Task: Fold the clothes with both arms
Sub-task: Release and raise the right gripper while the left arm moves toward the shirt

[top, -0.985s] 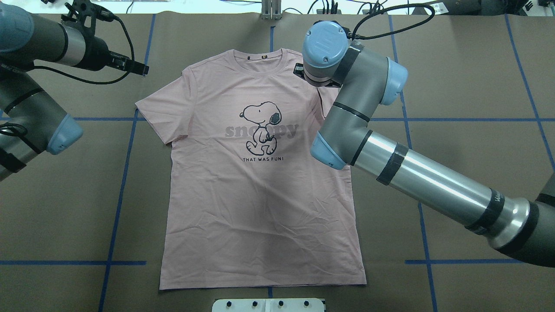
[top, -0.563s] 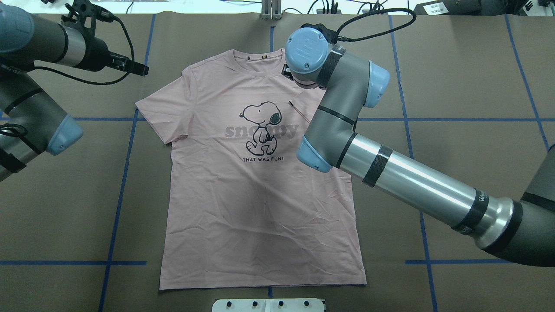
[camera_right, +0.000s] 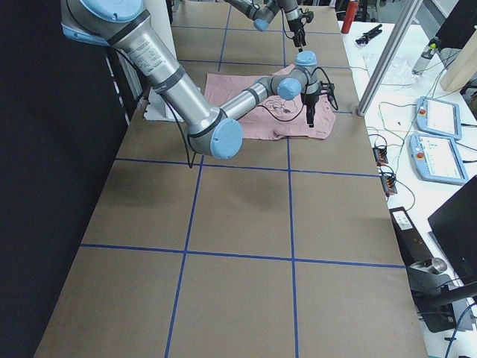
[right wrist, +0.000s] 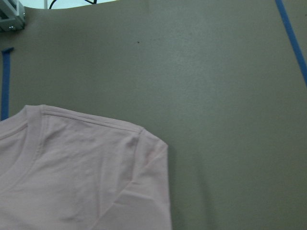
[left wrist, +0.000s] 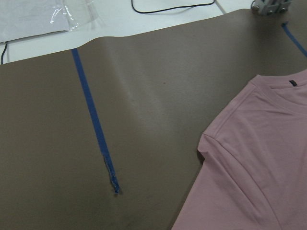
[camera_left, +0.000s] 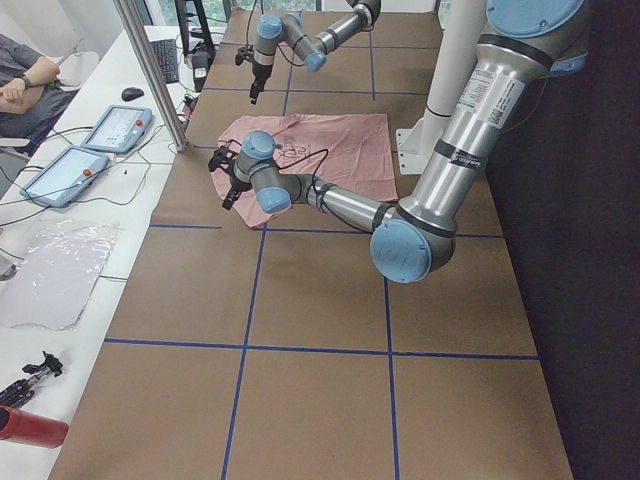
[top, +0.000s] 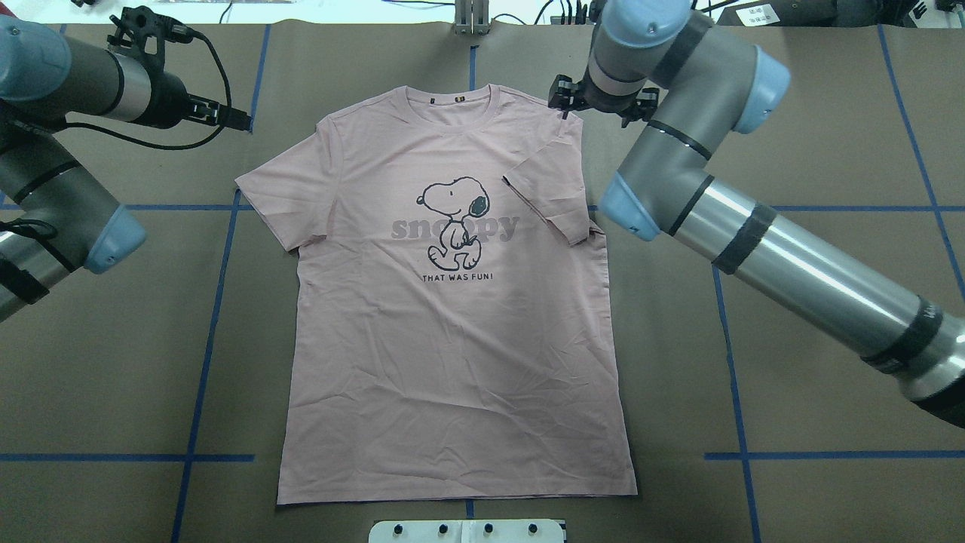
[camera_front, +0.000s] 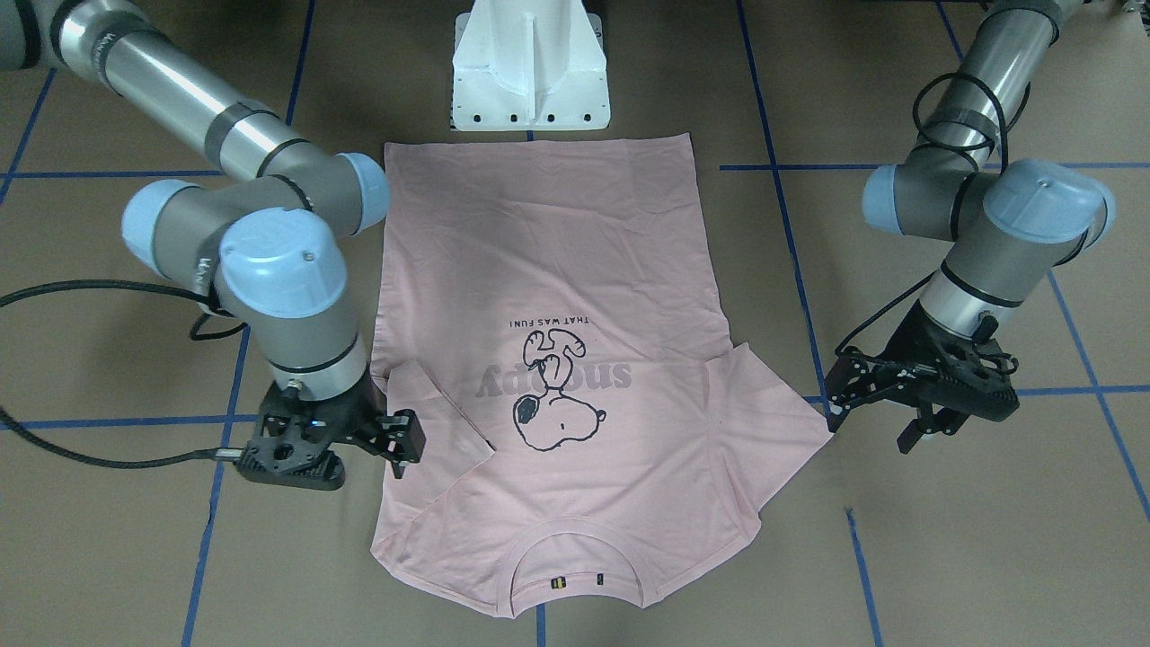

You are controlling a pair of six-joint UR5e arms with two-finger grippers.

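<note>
brown table cover (top: 829,151) | blue tape grid (top: 113,457) | white side bench (camera_left: 125,235) | metal post (camera_left: 152,75) | far end probably windows (camera_left: 165,10)

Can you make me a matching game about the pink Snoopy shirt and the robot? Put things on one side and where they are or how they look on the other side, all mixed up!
Things:
1. right-side sleeve
2. left-side sleeve
3. left claw
4. white base

How or where:
A. just past the bottom hem of the shirt
B. spread out flat
C. folded in over the shirt's front
D. over the brown table, off the shirt

Right pairs: 1-C, 2-B, 3-D, 4-A.
</note>
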